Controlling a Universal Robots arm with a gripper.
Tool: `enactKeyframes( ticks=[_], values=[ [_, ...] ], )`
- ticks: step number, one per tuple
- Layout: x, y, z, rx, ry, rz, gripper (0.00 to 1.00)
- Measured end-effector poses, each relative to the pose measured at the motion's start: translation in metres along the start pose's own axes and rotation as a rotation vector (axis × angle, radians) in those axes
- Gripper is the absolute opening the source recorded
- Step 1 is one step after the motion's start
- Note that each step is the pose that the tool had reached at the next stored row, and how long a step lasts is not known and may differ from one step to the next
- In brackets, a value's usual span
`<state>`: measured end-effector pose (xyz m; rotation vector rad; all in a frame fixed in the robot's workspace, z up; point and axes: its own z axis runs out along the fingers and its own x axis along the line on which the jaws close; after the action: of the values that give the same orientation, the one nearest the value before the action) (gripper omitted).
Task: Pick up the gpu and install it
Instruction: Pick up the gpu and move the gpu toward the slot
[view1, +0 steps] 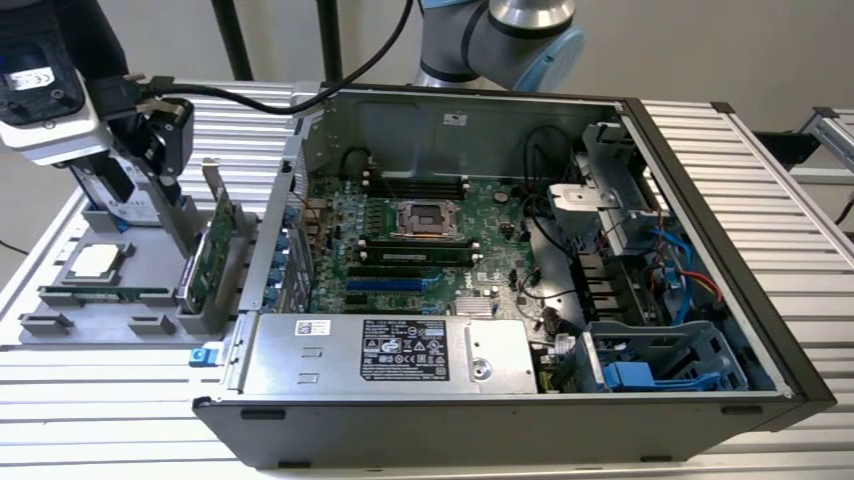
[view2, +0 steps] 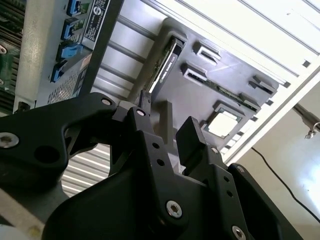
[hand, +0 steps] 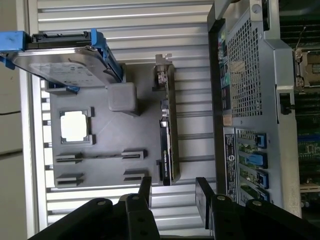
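The gpu (view1: 203, 262) stands on its long edge in a slot of the grey parts tray (view1: 80, 332), at the exterior view's left, just outside the open computer case. It is a green card with a silver end bracket. My gripper (view1: 170, 205) hangs over the tray close beside the card. In both wrist views the black fingers are spread apart with nothing between them. In the first wrist view the gpu (hand: 168, 137) is in line with the gap of the gripper (hand: 175, 195), a little beyond the fingertips. In the second wrist view the gripper (view2: 176, 131) stands short of the gpu (view2: 166, 62).
The tray (hand: 132, 131) also holds a silver hard drive with blue rails (hand: 65, 57), a square processor chip (hand: 75, 125) and a narrow memory stick (hand: 100, 156). The open case (view1: 721, 240) shows the motherboard (view1: 427, 250), blue expansion slots (view1: 387, 285) and a power supply (view1: 387, 352).
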<state>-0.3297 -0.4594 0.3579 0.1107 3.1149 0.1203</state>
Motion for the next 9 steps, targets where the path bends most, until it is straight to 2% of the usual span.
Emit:
enactKeyframes(
  ticks=[9],
  values=[
    [0.0001, -0.0001, 0.0018, 0.0003, -0.0001, 0.000, 1.00]
  ],
)
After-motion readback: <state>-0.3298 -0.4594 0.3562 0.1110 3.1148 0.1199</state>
